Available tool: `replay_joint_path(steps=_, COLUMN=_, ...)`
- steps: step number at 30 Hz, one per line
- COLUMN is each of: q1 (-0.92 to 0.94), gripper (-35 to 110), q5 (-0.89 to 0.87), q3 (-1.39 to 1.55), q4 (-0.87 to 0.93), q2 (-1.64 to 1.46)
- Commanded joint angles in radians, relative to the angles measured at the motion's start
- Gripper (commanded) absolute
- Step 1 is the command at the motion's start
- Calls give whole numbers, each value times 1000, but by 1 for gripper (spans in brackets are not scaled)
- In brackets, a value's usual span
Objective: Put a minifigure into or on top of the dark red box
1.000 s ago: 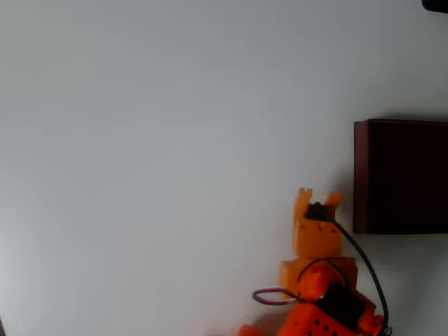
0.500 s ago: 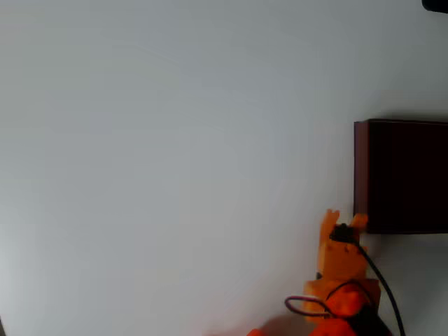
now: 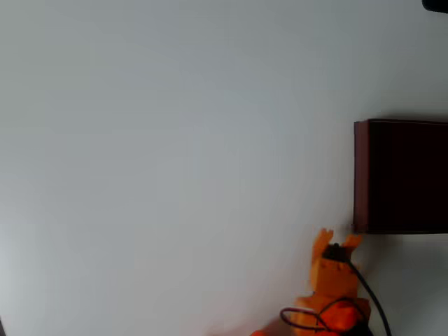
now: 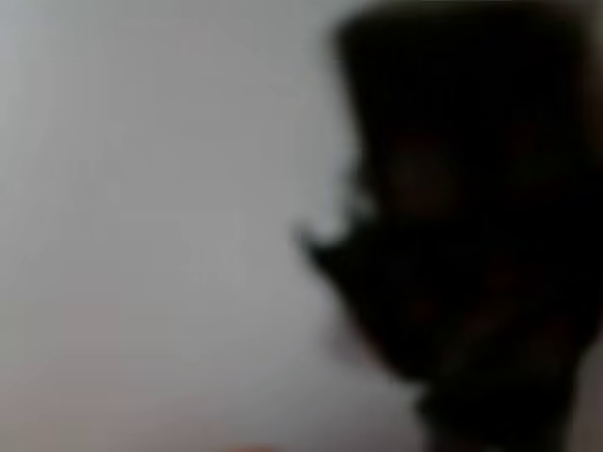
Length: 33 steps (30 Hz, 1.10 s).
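Fingers [image 3: 335, 239] are open and hold nothing.

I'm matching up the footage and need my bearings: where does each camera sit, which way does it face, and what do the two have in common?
Overhead view: fixed above the white table, looking straight down; the dark red box lies at the right edge, and the orange arm enters from the bottom with its pincer just below the box's lower left corner.
Wrist view: rides on the arm, very close and blurred; a large dark mass covers the right side against pale table; what it is cannot be told.
Shared: the pale table surface.
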<state>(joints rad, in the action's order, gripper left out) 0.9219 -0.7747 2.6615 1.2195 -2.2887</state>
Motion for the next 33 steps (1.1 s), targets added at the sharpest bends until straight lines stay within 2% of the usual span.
replay_joint_path(steps=1, q1=-18, gripper=26, q5=-25, q3=17, q4=35, q2=-69)
replay_joint_path(steps=5, q1=-46, gripper=26, q5=-40, q3=40, q4=34, q2=-97)
replay_joint_path(steps=20, q1=-49, gripper=23, q5=25, q3=-48, q4=-37, q2=153)
replay_joint_path(steps=33, q1=-38, gripper=7, q5=100, q3=-121, q4=-54, q2=305)
